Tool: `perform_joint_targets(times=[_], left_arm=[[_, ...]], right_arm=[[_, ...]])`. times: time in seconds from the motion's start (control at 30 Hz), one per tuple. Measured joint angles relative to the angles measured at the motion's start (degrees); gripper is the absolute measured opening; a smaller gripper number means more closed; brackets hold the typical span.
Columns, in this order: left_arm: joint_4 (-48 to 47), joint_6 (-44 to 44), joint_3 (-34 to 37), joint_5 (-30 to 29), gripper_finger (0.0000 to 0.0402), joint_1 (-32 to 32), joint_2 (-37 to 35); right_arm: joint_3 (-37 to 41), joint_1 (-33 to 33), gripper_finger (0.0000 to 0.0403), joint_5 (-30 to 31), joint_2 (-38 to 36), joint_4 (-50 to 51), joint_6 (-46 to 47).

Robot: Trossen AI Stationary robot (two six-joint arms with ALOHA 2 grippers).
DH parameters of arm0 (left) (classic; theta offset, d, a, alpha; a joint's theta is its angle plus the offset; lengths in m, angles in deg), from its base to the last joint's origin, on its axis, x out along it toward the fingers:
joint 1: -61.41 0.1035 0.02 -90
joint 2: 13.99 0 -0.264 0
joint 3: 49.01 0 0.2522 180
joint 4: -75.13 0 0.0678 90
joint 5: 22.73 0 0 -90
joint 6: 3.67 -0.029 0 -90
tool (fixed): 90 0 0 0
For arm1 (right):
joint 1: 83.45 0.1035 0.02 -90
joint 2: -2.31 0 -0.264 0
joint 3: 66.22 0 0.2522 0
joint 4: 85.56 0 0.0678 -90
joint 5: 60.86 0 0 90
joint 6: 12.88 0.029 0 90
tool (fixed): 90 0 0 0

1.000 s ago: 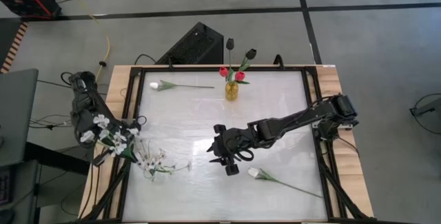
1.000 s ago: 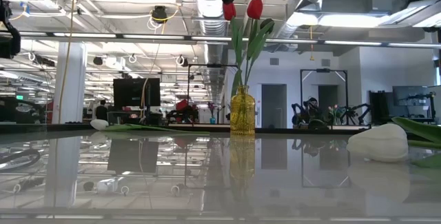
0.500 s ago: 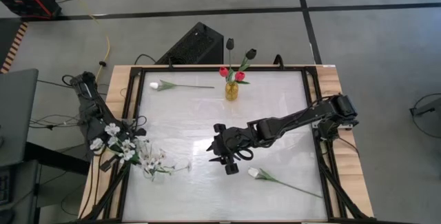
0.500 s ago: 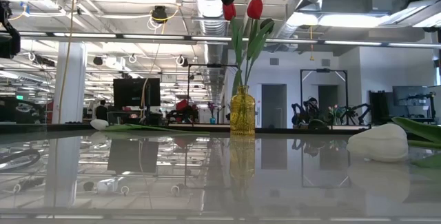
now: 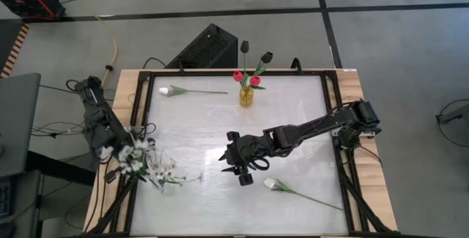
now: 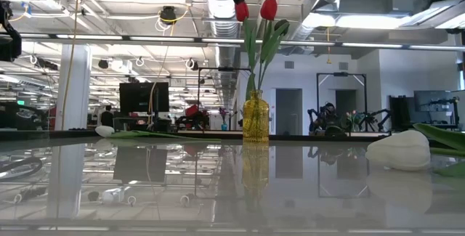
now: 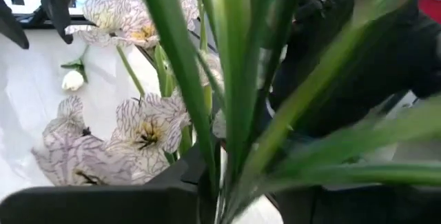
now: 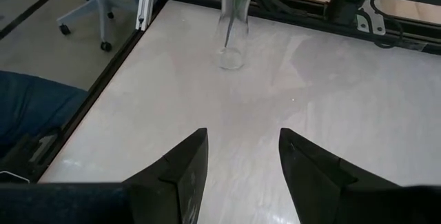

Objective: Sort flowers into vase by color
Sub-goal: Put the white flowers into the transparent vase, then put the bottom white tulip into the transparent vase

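High view: I see my left pincer [image 5: 123, 152] opening to let go of the spray of white blossoms [image 5: 150, 166], now lower at the surface [image 5: 293, 121] edge than before. My right pincer [image 5: 238, 166] stays released mid-surface, holding nothing.

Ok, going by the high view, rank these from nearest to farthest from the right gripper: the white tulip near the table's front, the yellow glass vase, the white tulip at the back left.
From the right gripper:
1. White tulip, front, just beside it.
2. Yellow glass vase, back centre.
3. White tulip, back left corner.

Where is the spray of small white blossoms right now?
In the high view the white blossom spray lies at the table's left edge, toward the near corner, right at the left hand.
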Motion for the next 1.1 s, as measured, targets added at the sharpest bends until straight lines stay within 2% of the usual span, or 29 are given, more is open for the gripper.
perform_joint_targets(times=[0.17, 0.27, 0.47, 0.8, 1.1], left_arm=[[-1.75, 3.02, 0.00, -0.01, 0.0125, 0.00, 0.00], [-4.36, 7.95, 0.00, 0.01, 0.0135, 0.00, -0.02], [-8.95, 20.81, -0.98, 1.94, 0.0140, 0.02, 0.00], [-14.44, 36.73, -2.05, 6.47, 0.0140, 0.02, 0.00], [-16.21, 40.87, -2.08, 8.83, 0.0140, 0.02, 0.00]], right_arm=[[0.00, -0.01, 0.0203, 0.00, 0.00, -0.22, -0.02], [0.00, 0.00, 0.0203, 0.00, 0.00, -0.22, -0.02], [0.00, -0.01, 0.0203, 0.00, 0.00, -0.60, -0.09], [-0.02, -0.11, 0.0203, 0.00, 0.00, -1.70, -0.29], [-0.02, -0.33, 0.0203, 0.00, 0.00, -1.73, -1.70]])
